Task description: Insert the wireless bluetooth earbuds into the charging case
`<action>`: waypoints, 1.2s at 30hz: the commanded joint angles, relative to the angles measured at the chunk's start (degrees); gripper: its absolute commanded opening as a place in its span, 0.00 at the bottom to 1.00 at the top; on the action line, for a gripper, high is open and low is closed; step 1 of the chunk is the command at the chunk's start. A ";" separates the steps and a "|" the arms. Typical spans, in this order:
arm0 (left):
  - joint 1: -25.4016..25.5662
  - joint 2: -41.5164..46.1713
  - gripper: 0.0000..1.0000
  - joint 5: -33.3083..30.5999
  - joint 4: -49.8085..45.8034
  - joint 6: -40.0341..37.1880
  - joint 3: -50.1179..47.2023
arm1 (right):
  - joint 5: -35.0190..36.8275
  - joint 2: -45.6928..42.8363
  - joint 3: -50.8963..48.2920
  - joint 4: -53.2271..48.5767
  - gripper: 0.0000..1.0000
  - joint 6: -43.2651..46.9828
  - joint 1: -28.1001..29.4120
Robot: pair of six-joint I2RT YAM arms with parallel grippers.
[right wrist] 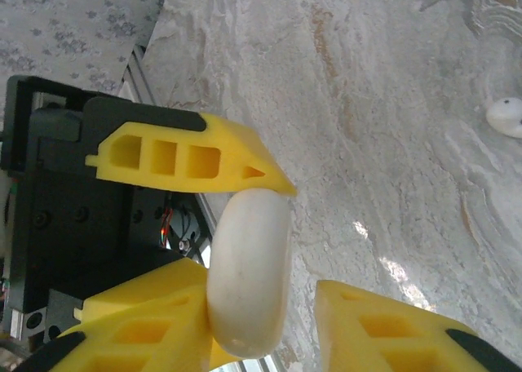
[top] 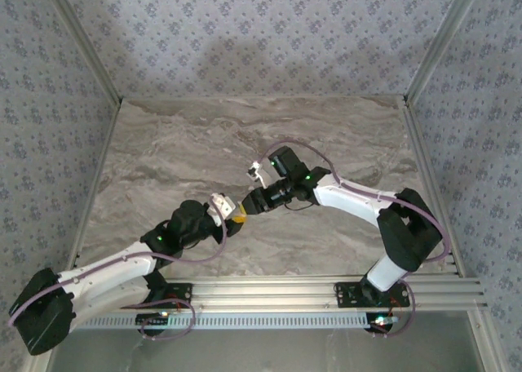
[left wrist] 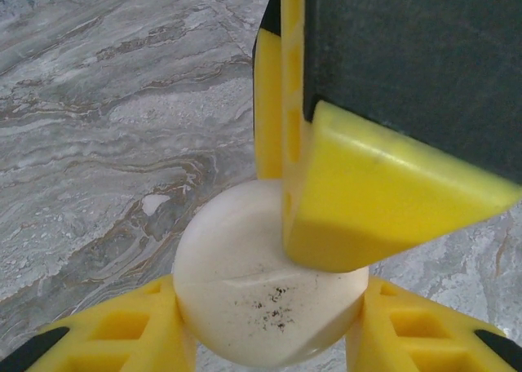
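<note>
Around the two pincers, which meet over the middle of the near half of the table (top: 204, 135), we see bare marble on every side. There is broad room beyond them toward the back wall (top: 261, 37). There is less room behind them, where the metal rail (top: 326, 294) runs along the near edge. The side walls stand well apart from both pincers.

Both arms reach inward with elbows out, their wrists pointing at each other. The left pincer (left wrist: 265, 339) holds the charging case (left wrist: 245, 294) by its rim, one yellow finger touching it on each side. The right pincer (right wrist: 261, 319) sits crosswise to the left one and straddles the case's two flat faces, its jaws narrow. The case rests against one finger, and a slit of table shows between it and the other finger, so we do not call that a grip.

We count two arms, two pincers and one case. We count one earbud (right wrist: 507, 116) for certain, lying on the marble ahead of the right pincer and off to its right, well apart from the case.
</note>
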State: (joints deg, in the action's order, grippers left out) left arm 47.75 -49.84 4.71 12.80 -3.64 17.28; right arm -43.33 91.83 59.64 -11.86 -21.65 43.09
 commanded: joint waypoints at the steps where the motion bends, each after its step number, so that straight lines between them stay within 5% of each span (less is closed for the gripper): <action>1: 0.09 1.53 0.43 0.50 1.21 -0.76 0.26 | -1.21 0.53 1.36 0.70 0.31 -0.30 0.35; 8: 0.13 1.78 0.53 0.72 0.30 -0.61 0.80 | 1.39 -3.12 -0.40 1.18 0.22 2.65 0.19; 15: 0.07 5.45 0.66 3.51 0.44 -1.73 0.37 | 5.12 -12.11 -4.24 -5.29 0.23 18.13 -3.61; 31: 0.10 5.30 0.61 19.73 0.19 -12.03 2.65 | -1.82 -24.74 -7.34 -18.78 0.27 67.63 -5.54; 36: 0.07 3.77 0.62 23.97 -2.07 -15.61 4.80 | 1.73 -23.12 -4.74 -23.63 0.27 74.73 -3.41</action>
State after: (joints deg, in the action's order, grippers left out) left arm 47.75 -45.45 23.59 11.51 -15.35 18.35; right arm -42.17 68.03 52.84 -29.58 43.33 38.52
